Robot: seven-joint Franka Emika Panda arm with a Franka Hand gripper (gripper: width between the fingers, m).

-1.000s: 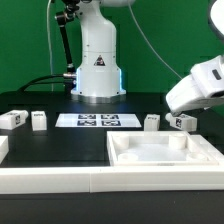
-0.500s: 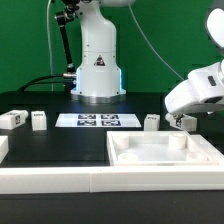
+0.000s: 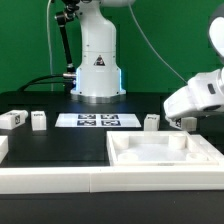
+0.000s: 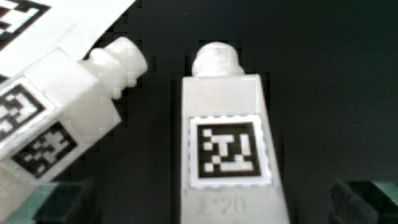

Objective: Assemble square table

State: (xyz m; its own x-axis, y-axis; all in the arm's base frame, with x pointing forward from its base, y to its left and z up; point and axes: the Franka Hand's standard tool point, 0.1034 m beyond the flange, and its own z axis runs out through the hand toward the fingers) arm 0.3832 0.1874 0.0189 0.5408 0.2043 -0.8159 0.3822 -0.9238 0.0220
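End effector (image 4: pixel 214 203) wide open, empty, astride a white leg (image 4: pixel 222 100) with black-and-white tag (image 4: pixel 226 150) and peg tip; second leg (image 4: pixel 63 100) beside

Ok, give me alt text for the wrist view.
A short white plastic table leg with a black-and-white square tag lies on the black table surface, framed by the open claw. A second tagged white leg lies angled beside it, a narrow gap between them.
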